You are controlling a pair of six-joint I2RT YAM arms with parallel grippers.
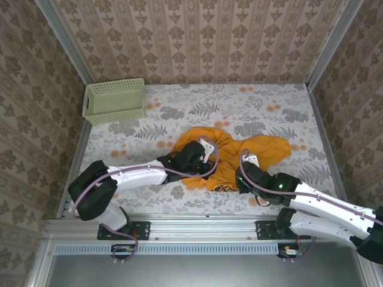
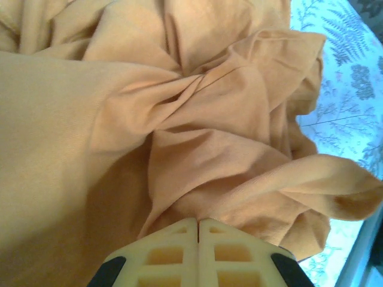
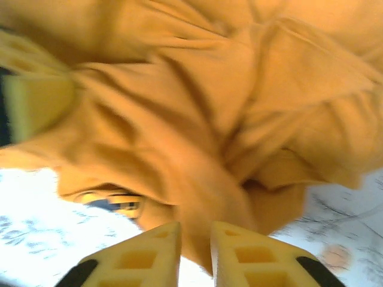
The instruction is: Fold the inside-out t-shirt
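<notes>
Plainly, we are near the start of the job; the t-shirt lies in a rumpled heap on the table, bunched between our two grippers, with no flat panel, no straight edge and no fold laid in it; one loose part trails away beyond the right gripper's far side. Whether it has been turned right side out we cannot tell from the creases. By our reckoning, spreading it flat and all the folding are left to do.

Our left gripper is closed tight, its two pads meeting with no gap; a ridge of cloth runs straight into the seam between them, so we judge it has a pinch of the shirt, with gathers fanning away ahead of the tips.

Our right gripper stands a little parted, a narrow slot between its pads; cloth hangs just ahead of the slot and dips toward it, but we cannot tell whether any is gripped. A small dark print shows just off its left pad. The basket sits well beyond the left gripper, untouched.
</notes>
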